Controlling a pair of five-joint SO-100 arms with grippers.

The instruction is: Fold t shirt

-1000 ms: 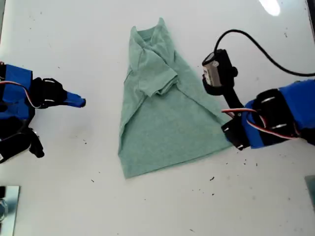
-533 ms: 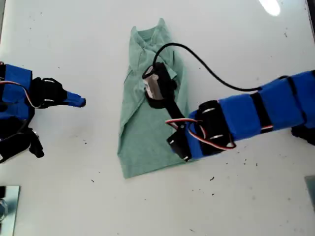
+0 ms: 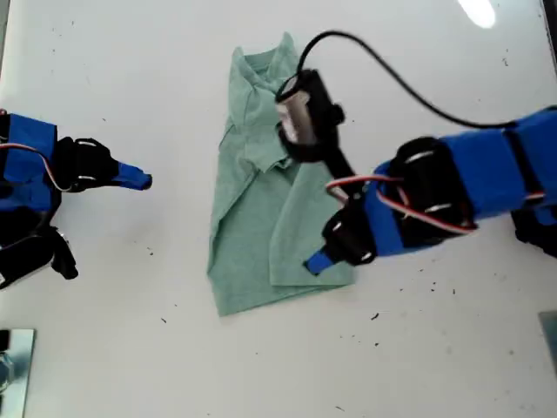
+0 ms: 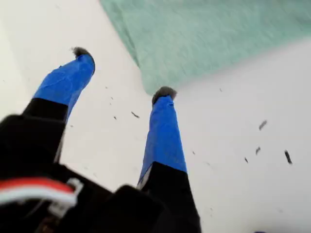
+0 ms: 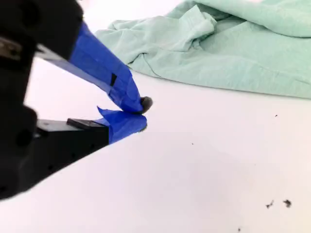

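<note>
The pale green t shirt [image 3: 252,209] lies in the middle of the white table, collar at the far end, with the side on the exterior view's right folded over its middle. My first gripper [image 3: 324,258] hovers over the shirt's near corner on the exterior view's right. In the first wrist view my first gripper [image 4: 123,73] is open and holds nothing, with the shirt's corner [image 4: 204,34] just beyond its tips. At the exterior view's left my second gripper [image 3: 139,181] is shut and empty, apart from the shirt. The second wrist view shows my second gripper [image 5: 141,112] closed, the shirt [image 5: 233,53] beyond it.
A black cable [image 3: 392,70] arcs from the first arm's wrist camera across the table's far part. A shiny object [image 3: 13,366] sits at the exterior view's lower left corner. Small dark specks [image 3: 376,317] dot the white table [image 3: 130,348].
The first arm swept across the shirt toward the exterior view's left, carrying that side over the middle, then drew back. The fold now lies flat. The second arm has not moved.
</note>
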